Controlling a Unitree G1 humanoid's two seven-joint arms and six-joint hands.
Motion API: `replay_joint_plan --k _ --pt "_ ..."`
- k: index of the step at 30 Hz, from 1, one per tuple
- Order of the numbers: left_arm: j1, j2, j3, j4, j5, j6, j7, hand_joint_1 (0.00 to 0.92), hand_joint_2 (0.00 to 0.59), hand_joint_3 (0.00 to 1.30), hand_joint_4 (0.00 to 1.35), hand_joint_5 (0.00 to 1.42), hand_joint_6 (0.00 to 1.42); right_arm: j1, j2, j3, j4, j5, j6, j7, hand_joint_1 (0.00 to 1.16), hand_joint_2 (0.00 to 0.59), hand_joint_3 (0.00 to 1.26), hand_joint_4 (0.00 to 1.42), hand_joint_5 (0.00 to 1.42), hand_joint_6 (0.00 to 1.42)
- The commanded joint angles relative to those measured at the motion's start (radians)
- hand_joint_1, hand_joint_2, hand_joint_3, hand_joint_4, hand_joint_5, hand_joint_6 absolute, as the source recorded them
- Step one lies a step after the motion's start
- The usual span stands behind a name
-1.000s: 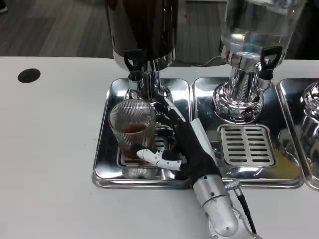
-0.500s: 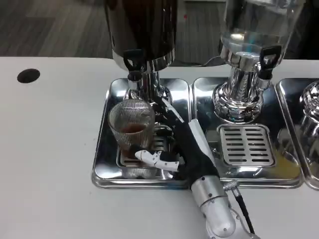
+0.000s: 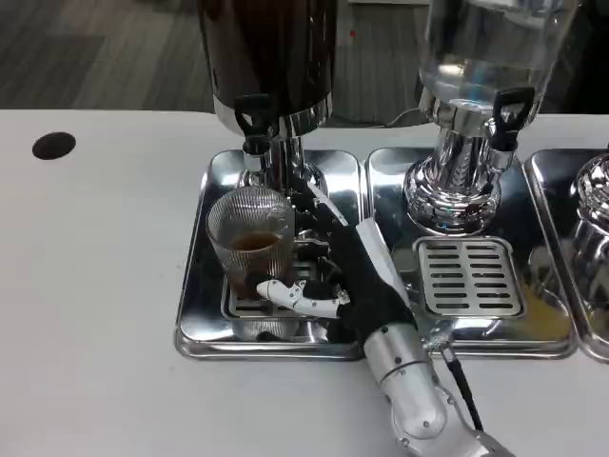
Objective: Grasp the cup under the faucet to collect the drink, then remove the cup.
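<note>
Under the faucet (image 3: 255,122), right hand (image 3: 354,276) at the cup (image 3: 251,240).
Fingers spread wide around the ribbed cup; whether they actually grip it I cannot tell.

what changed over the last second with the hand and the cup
Little changed. The right hand edged slightly toward the cup, its fingers now at the cup's base. The cup stays on the tray below the faucet, with some brown drink inside.

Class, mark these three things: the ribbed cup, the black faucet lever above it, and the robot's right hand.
ribbed cup (image 3: 249,249), head view, front glass wall.
black faucet lever (image 3: 252,114), head view, lever handle.
right hand (image 3: 354,276), head view, black back.
</note>
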Motion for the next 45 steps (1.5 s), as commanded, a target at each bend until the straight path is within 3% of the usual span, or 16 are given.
replay_joint_plan --k 1,29,45 --pt "-0.002 0.009 -0.004 -0.003 0.005 0.01 -0.013 0.0 0.0 0.0 0.0 0.0 0.0 -0.043 0.092 -0.001 0.025 0.005 0.044 0.004 0.96 0.166 0.09 0.12 0.16 0.2" --pt "-0.035 0.014 -0.026 -0.014 0.012 0.035 -0.023 0.0 0.0 0.0 0.0 0.0 0.0 0.024 0.13 0.036 -0.009 0.008 0.02 0.009 0.94 0.171 0.08 0.1 0.14 0.16" --pt "-0.036 0.008 -0.043 -0.014 0.013 0.031 -0.014 0.0 0.0 0.0 0.0 0.0 0.0 0.023 0.132 0.062 -0.038 0.005 0.054 0.0 0.93 0.17 0.07 0.09 0.11 0.13"
